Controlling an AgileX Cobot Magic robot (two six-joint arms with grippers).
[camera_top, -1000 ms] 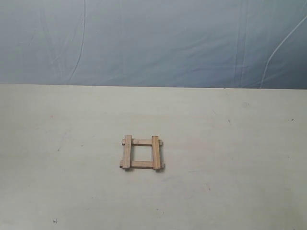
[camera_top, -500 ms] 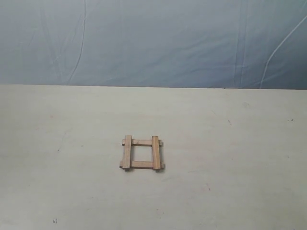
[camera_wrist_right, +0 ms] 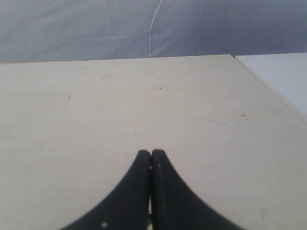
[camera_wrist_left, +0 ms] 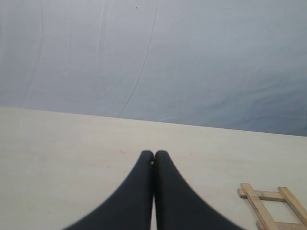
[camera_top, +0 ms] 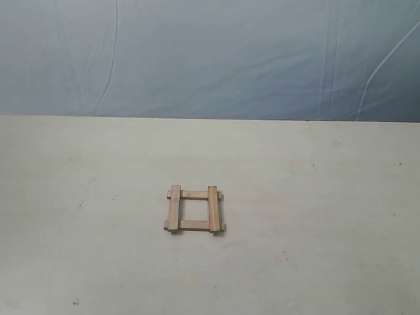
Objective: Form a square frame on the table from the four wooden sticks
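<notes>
Closed and empty: left gripper, right gripper, fingertips pressed together.
Off to one side of left gripper, untouched: square frame of four wooden sticks, flat on table, ends overlapping at corners; blue-grey cloth behind.

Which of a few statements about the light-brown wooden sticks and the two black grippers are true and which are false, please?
1. The four light-brown wooden sticks form a closed square on the pale cream table. True.
2. The left black gripper grips a stick. False: it is shut on nothing, apart from the square.
3. The right black gripper is shut. True.
4. One stick lies apart from the others. False: all four overlap at the corners.
</notes>
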